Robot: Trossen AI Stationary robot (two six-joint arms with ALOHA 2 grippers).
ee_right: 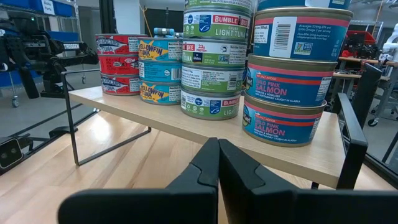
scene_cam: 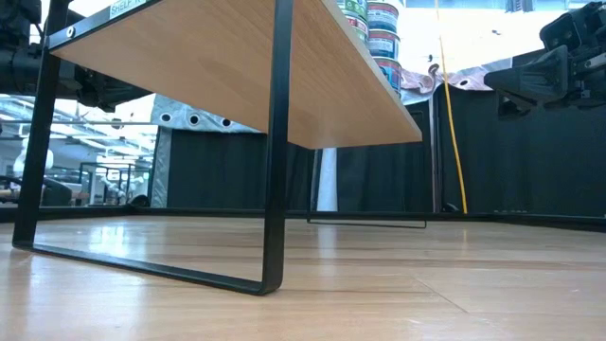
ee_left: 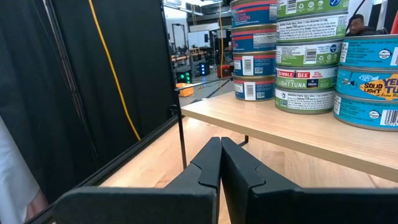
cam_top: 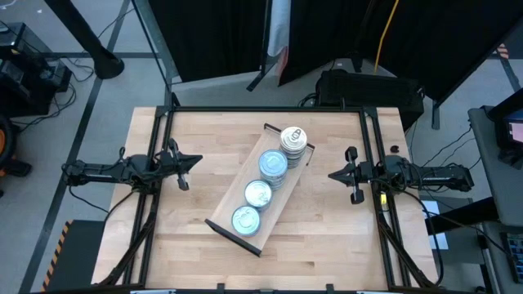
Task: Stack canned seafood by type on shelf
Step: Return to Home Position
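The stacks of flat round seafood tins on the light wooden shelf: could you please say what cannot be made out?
High view: the count in each stack of seafood tins; top tins cover the lower ones.
Low view: most tins; the light wooden shelf hides them from below.
Wrist views: taller stacks' tops, past the top edge.

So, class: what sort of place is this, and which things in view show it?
Probably a robotics lab: the left arm and right arm sit at a wooden table's sides, black curtains screen it, and a yellow cable hangs behind.
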